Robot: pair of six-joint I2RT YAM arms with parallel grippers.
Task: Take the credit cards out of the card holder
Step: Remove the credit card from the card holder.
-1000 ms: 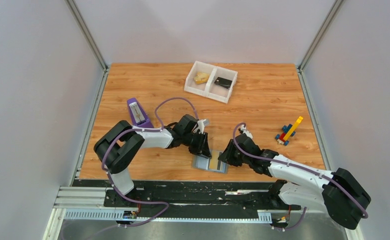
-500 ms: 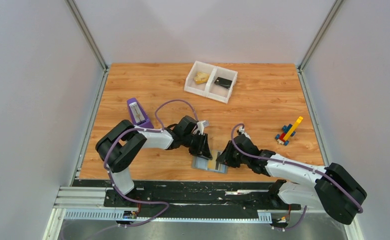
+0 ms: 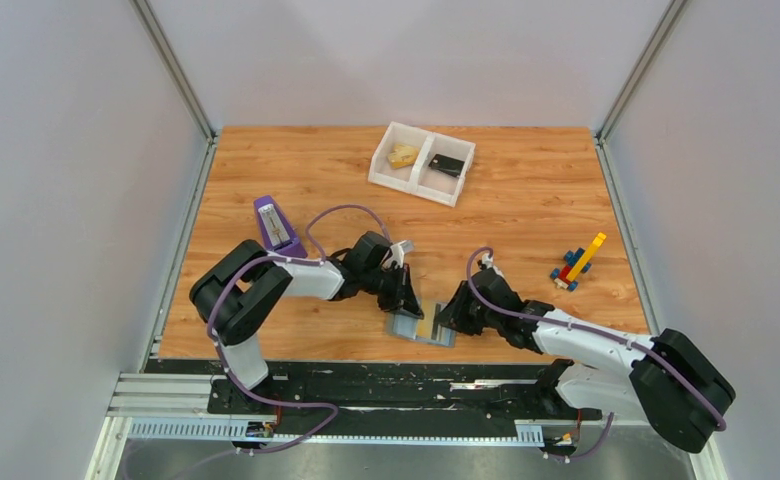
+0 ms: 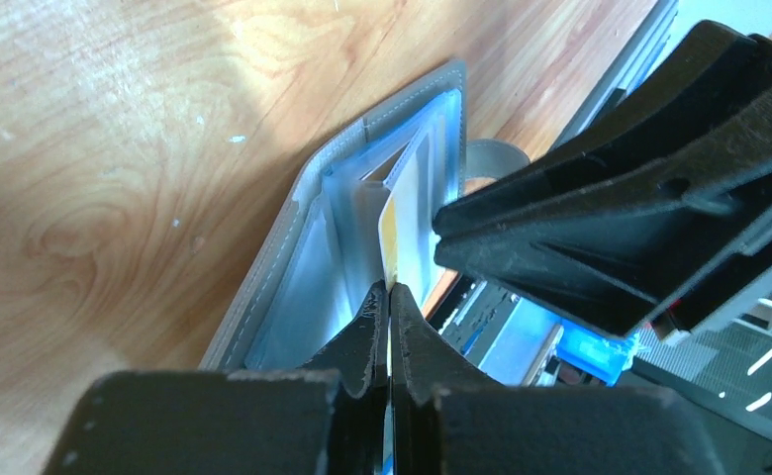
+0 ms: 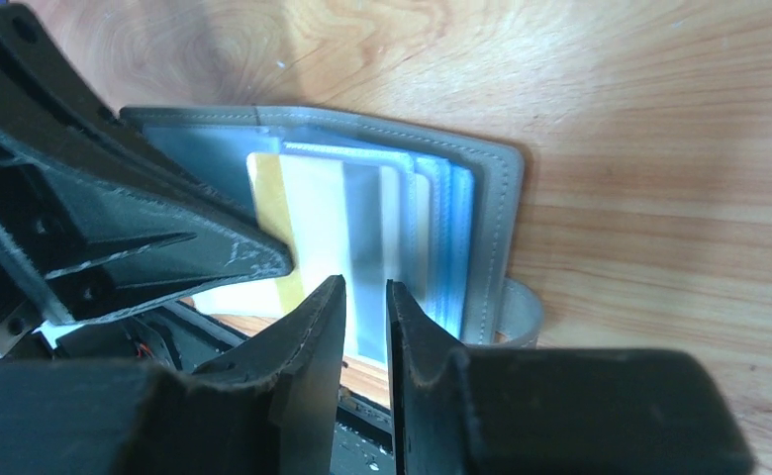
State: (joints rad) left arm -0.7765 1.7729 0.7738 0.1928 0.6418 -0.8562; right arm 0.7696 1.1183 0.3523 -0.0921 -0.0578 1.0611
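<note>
At the near edge, tabletop: bears the whole job, close to the arm bases.
Card holder: lies opened flat between the two pincers, clear sleeves facing up, grey stitched rim showing around them.
Right pincer: reaches in from the right with only a narrow gap between its fingers; tips down over the sleeves, clamping nothing that can be made out; seems to pin the holder in place.
Left pincer: shut tight, tips meeting on the edge of one card.
Credit card: shows its gold strip beside the sleeves, edge caught in the left pincer; cannot tell how far out of its sleeve.
Step in hand: most likely drawing that card clear.
Doing it well: pull low and straight along the sleeve's opening, not upward, or risk lifting the holder; press the right tips beside the card, not on it; go slowly, since so thin a pinch probably slips; watch for bending.
</note>
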